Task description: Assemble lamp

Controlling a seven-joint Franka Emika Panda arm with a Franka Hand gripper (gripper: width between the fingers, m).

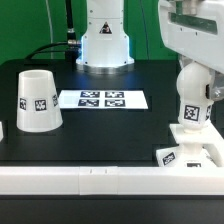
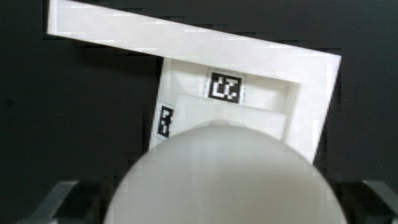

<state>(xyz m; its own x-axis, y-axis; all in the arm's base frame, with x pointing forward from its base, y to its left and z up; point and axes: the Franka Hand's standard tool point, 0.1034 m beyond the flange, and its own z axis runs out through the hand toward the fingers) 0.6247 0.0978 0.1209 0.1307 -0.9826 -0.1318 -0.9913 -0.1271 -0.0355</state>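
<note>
My gripper hangs at the exterior view's right, shut on the round head of the bulb. The bulb stands upright with its stem on the raised, stepped base, which lies against the front white rail. In the wrist view the bulb's head fills the space between the dark fingers, and the base with its tags lies beyond it. The tapered shade stands by itself on the table at the exterior view's left, wide end down.
The marker board lies flat in the middle of the black table. The robot's pedestal stands behind it. A white rail runs along the front edge, with a white stub at the left.
</note>
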